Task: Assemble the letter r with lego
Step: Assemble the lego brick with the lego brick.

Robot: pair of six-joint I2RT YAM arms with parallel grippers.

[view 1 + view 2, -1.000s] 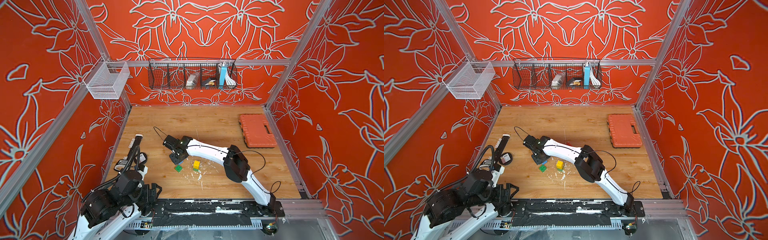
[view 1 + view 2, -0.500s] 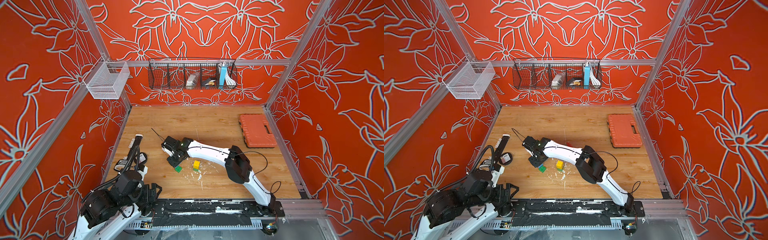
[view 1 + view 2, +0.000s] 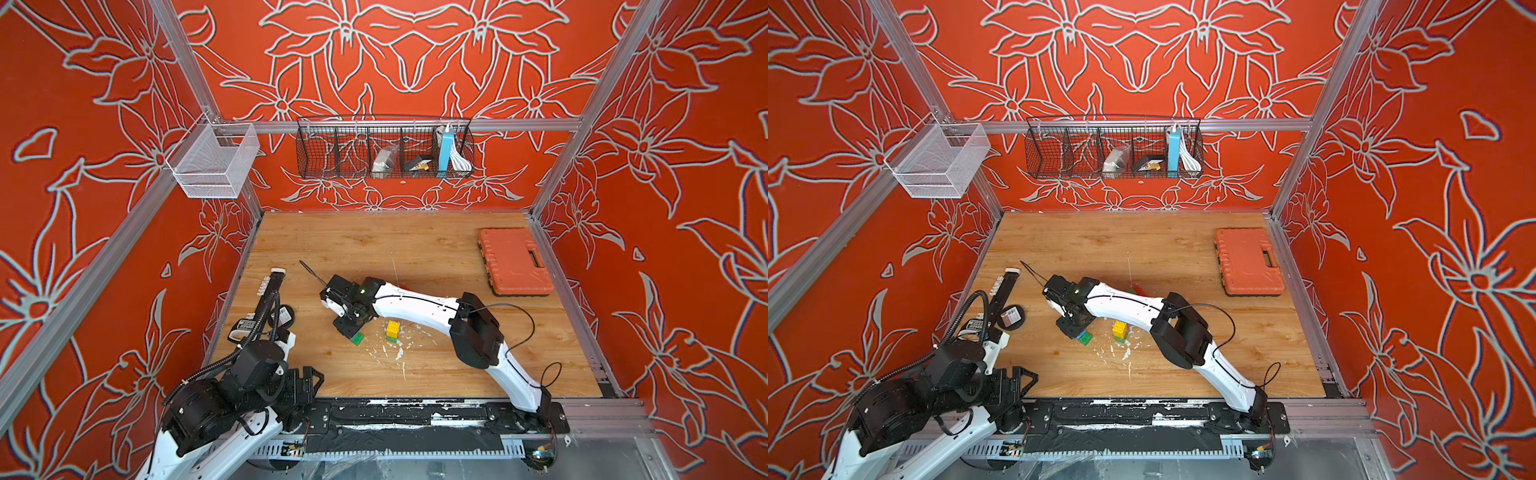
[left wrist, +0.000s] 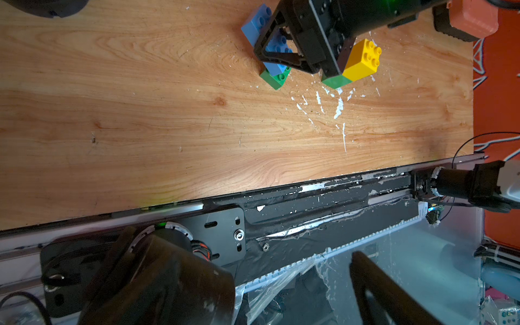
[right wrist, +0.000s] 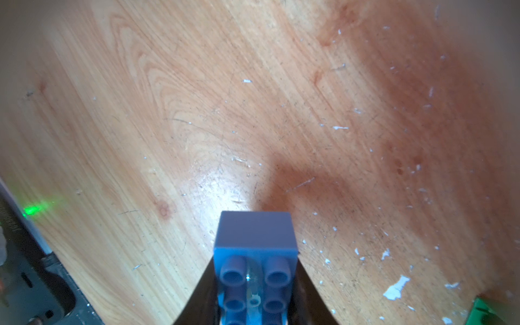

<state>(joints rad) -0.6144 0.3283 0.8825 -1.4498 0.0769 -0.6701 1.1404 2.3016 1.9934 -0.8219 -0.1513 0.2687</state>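
Right jaws, clenched on the blue brick [image 4: 257, 22], barely shifted, still over the green brick [image 4: 277, 78]. Probably lining up the press. Left jaws released.

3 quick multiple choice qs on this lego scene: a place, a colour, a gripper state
1. Where on the table is the orange case? A) near left corner B) middle C) far right edge
2. What colour is the unheld brick stacked on a green brick? A) yellow B) pink C) white
3. The right gripper is: A) open B) shut on the blue brick C) shut on the orange case

1 C, both top views show it by the right wall; 2 A, the left wrist view shows a yellow brick on green; 3 B, the right wrist view shows it clamping blue studs.
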